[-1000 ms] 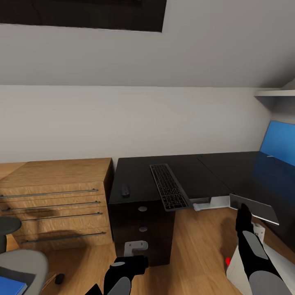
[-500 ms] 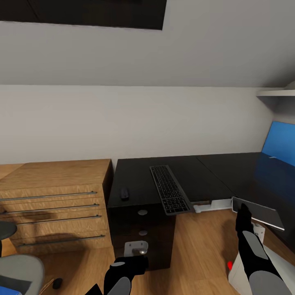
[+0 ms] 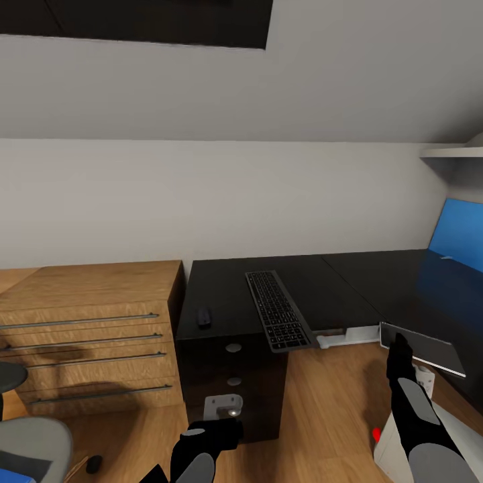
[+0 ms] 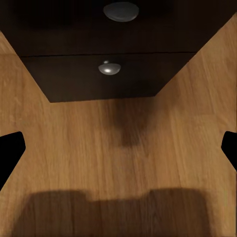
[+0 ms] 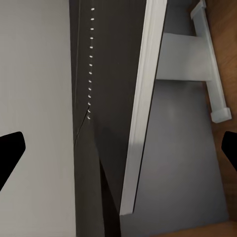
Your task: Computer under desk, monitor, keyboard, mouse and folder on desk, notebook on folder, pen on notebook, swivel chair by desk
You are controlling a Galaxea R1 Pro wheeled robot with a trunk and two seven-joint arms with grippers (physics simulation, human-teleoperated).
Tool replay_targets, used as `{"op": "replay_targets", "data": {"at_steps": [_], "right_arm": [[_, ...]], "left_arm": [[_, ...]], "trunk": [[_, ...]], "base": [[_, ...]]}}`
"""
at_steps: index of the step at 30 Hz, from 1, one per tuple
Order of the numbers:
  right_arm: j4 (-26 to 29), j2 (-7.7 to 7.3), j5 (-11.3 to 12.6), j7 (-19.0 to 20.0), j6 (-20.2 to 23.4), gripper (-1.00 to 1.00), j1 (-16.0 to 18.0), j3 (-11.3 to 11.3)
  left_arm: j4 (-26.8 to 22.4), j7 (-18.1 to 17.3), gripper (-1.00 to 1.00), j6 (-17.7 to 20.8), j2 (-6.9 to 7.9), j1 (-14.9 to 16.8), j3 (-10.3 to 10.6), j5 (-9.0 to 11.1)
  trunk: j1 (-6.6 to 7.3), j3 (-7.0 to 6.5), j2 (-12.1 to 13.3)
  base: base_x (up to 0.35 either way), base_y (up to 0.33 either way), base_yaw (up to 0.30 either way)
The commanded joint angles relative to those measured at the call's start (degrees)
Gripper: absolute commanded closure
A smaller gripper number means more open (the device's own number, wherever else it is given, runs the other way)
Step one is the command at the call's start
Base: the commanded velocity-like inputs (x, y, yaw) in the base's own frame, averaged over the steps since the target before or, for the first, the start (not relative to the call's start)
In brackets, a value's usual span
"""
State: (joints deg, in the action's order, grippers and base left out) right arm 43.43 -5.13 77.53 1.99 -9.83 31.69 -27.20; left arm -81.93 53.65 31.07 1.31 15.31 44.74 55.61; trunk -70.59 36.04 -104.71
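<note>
The black L-shaped desk (image 3: 315,275) stands against the wall. The long dark keyboard (image 3: 278,317) lies on it and overhangs the front edge. The small black mouse (image 3: 204,316) sits to its left, above the drawer unit (image 3: 231,365). The swivel chair (image 3: 30,436) shows at the lower left with a blue flat corner (image 3: 10,477) on its seat. My left gripper (image 3: 216,429) is open low before the drawers (image 4: 111,74). My right gripper (image 3: 400,347) is open beside a grey slab (image 3: 422,349) under the desk's right wing. Monitor, notebook and pen: I cannot make them out.
A light-wood chest (image 3: 87,322) with bar handles adjoins the desk's left side. A bright blue upright panel (image 3: 459,235) stands at the desk's far right. A white box (image 3: 396,446) with a red spot sits on the floor at right. White desk supports (image 3: 342,335) show underneath.
The whole view shifted slightly between one second and half a second ago, a camera move; since then it is still. Both arms keep their poses.
</note>
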Motion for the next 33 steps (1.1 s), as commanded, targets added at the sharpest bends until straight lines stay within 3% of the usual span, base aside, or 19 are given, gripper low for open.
{"op": "replay_targets", "data": {"at_steps": [1, 5, 11, 33], "right_arm": [[0.0, -0.02, 0.6, 0.2, -0.2, -1.0, 0.0, 0.0], [0.0, -0.04, 0.6, 0.2, -0.2, -1.0, 0.0, 0.0], [0.0, -0.05, 0.6, 0.2, -0.2, -1.0, 0.0, 0.0], [0.0, 0.03, 0.6, 0.2, -0.2, -1.0, 0.0, 0.0]], "left_arm": [[-0.1, 0.4, -1.0, 0.1, 0.03, 0.1, 0.1, 0.6], [-0.1, 0.5, -1.0, 0.1, 0.02, 0.1, 0.1, 3.1], [-0.1, 0.7, -1.0, 0.1, 0.01, 0.1, 0.1, 5.3], [-0.1, 0.3, -1.0, 0.0, 0.29, 0.1, 0.1, 5.8]], "trunk": [[0.01, 0.06, 0.0], [0.01, 0.06, 0.0], [-1.31, 1.14, -2.4], [-1.75, 1.5, -3.2]], "base": [[0.0, 0.0, 0.0], [0.0, 0.0, 0.0], [0.0, 0.0, 0.0], [0.045, 0.0, 0.0]]}}
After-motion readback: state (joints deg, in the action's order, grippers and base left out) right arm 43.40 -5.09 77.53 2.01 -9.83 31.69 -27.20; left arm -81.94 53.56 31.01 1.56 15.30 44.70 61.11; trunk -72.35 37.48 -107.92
